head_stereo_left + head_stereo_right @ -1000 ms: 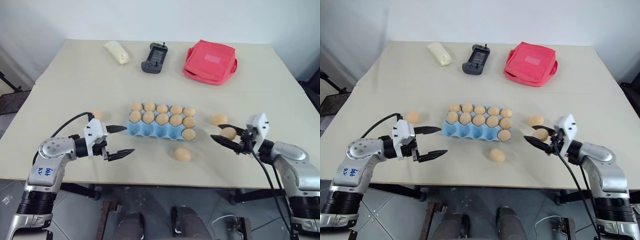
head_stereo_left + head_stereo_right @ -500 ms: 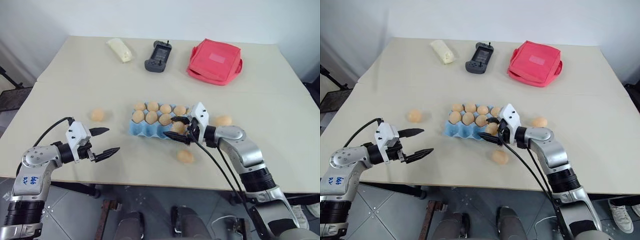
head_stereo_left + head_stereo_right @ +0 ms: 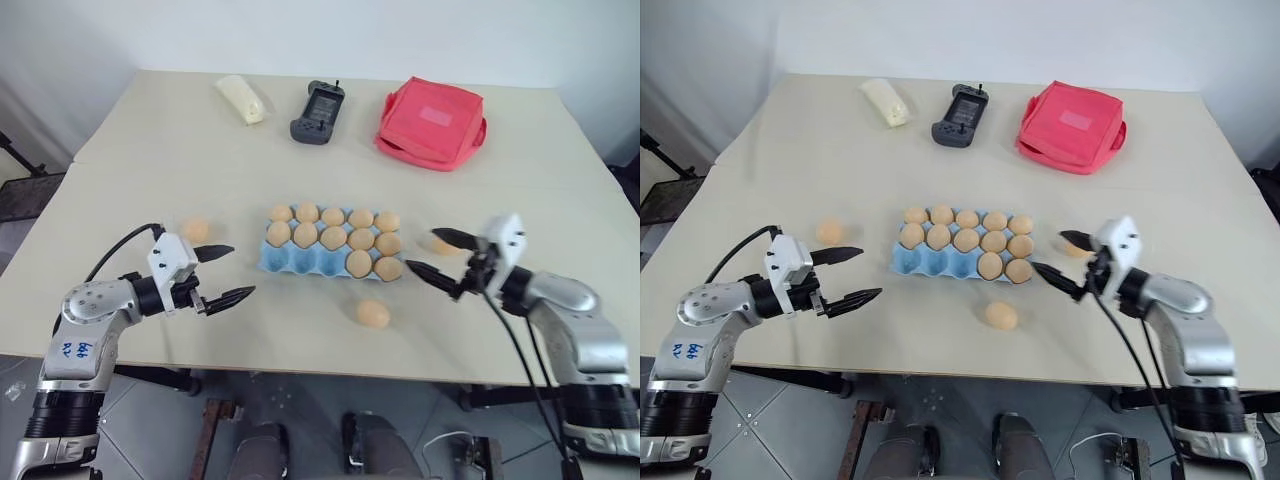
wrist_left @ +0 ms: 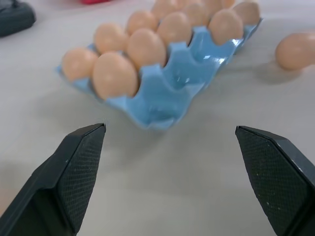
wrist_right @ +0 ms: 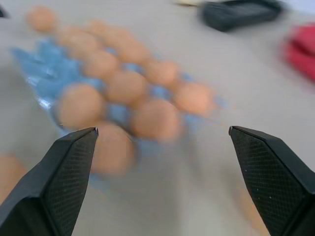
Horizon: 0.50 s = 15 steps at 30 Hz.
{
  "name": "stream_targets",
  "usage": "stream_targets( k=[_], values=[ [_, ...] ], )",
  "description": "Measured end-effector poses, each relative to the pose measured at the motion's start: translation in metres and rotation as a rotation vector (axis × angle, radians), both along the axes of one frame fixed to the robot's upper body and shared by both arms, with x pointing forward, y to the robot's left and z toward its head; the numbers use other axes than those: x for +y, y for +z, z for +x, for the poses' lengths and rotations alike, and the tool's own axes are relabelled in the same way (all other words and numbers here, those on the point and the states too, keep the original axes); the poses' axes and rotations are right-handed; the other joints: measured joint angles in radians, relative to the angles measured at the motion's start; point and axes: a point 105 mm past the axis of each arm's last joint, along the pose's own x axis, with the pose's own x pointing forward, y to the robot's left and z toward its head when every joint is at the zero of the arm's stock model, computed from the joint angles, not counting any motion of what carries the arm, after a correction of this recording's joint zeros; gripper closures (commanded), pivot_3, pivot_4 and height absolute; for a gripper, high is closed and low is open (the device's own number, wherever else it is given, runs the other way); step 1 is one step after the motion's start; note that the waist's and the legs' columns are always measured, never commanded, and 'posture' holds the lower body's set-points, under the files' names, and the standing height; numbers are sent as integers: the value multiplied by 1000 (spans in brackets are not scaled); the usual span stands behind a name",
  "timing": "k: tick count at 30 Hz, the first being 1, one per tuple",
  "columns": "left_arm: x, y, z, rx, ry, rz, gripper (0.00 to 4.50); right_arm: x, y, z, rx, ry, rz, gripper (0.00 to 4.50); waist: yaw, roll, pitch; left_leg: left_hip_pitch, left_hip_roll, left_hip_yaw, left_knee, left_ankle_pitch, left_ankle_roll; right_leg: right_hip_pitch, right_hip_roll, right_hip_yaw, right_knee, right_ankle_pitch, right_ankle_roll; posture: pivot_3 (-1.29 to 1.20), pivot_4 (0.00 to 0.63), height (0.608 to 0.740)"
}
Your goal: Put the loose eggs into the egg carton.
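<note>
One more egg now sits in egg carton (image 3: 300, 262); twelve total.

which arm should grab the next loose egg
Probably right: the right gripper has open, empty jaws, with a loose egg beside it. The left gripper is also open near another egg.

Bright, even light falls softly on the tabletop (image 3: 150, 150); shadows are faint. The right wrist view is blurred, the egg carton (image 5: 49, 69) smeared.

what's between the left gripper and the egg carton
Only bare table lies between the open left gripper and the egg carton, as the left wrist view shows.
</note>
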Motion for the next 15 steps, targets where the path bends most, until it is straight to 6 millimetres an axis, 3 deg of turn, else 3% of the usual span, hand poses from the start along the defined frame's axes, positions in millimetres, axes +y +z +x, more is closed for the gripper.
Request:
stream_targets(
  k=[4,8,12,15],
  values=[
    [-8,-2,2,3,-24,-7,0,-39,-13,-6,-22,-146,-17,29,0,0,0,4,0,2,1,1,0,1,1,2,4,0,0,0,150,740],
    [-10,-5,3,20,-31,-13,0,-57,-36,-11,27,-211,-14,29,1,0,0,7,0,5,1,2,1,2,1,6,6,0,0,0,150,740],
    [-10,-3,4,17,-40,-15,0,-56,-43,-8,52,-204,-3,29,-1,0,0,8,0,7,2,3,2,2,1,8,6,2,0,0,150,740],
    [-10,-1,5,10,-38,-16,0,-42,-35,6,40,-146,5,29,-5,0,0,8,0,9,2,3,2,2,1,9,6,3,0,0,150,740]
  ],
)
